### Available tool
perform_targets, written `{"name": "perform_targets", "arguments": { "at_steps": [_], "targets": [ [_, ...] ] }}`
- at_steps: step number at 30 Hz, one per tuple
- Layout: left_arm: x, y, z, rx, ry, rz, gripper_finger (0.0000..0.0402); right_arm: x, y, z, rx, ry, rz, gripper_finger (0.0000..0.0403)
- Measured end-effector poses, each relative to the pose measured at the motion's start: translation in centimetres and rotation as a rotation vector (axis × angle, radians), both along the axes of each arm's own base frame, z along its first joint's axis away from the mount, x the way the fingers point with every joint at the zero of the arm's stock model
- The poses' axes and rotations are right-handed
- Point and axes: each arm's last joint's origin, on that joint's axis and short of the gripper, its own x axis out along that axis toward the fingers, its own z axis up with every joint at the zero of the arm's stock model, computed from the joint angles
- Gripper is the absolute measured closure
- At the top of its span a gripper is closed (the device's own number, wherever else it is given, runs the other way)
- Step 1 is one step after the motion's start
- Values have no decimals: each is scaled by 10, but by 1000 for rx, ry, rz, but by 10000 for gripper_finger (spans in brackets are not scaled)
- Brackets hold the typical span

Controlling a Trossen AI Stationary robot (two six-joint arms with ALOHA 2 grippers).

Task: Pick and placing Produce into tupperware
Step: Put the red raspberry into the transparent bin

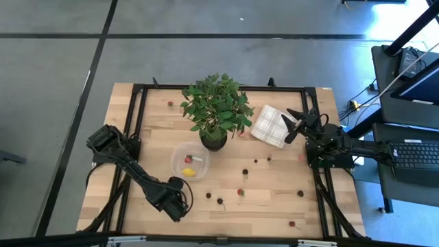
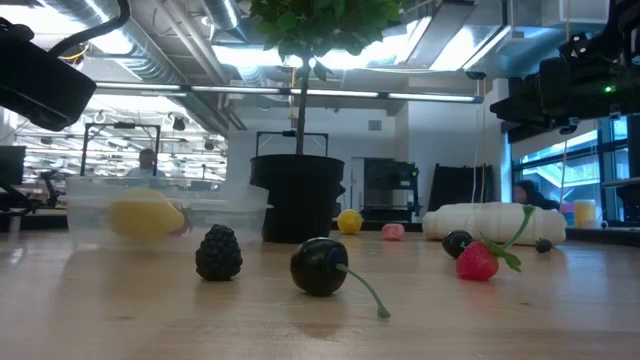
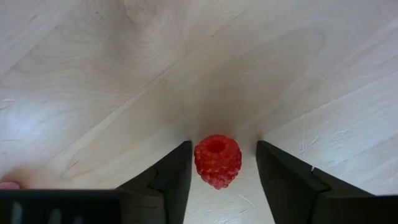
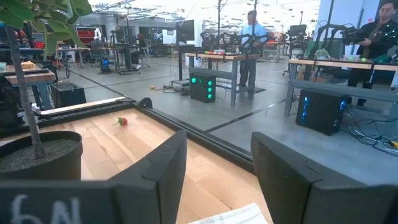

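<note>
My left gripper (image 1: 176,204) is low over the table's near-left part, pointing down, and open. In the left wrist view its fingers (image 3: 222,167) stand on either side of a red raspberry (image 3: 217,161) that lies on the wood, apparently without touching it. The gripper hides this berry in the high view. The clear tupperware (image 1: 190,162) sits on the table in front of the plant pot, with a yellow lemon piece (image 1: 188,171) and a red berry (image 1: 188,159) inside. More berries (image 1: 240,193) are scattered on the table. My right gripper (image 1: 298,123) hovers open, high over the checked cloth.
A leafy potted plant (image 1: 215,110) stands at the table's middle, just beyond the tupperware. A white checked folded cloth (image 1: 269,126) lies to its right. A blackberry (image 2: 218,252), a dark cherry (image 2: 319,266) and a strawberry (image 2: 480,260) lie near the near edge. A black frame (image 1: 137,110) runs around the table.
</note>
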Motion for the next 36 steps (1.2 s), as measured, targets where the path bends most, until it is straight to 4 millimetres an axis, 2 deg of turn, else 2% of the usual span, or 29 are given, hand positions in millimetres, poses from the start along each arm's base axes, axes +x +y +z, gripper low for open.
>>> {"name": "perform_targets", "arguments": {
  "at_steps": [22,30,36],
  "targets": [
    [-1,0,0,6,4,-1,306,0,0,0,0,0,0,221],
    [0,1,-1,8,3,-3,301,0,0,0,0,0,0,221],
    [2,9,7,1,-6,-70,308,0,0,0,0,0,0,221]
  ]
}}
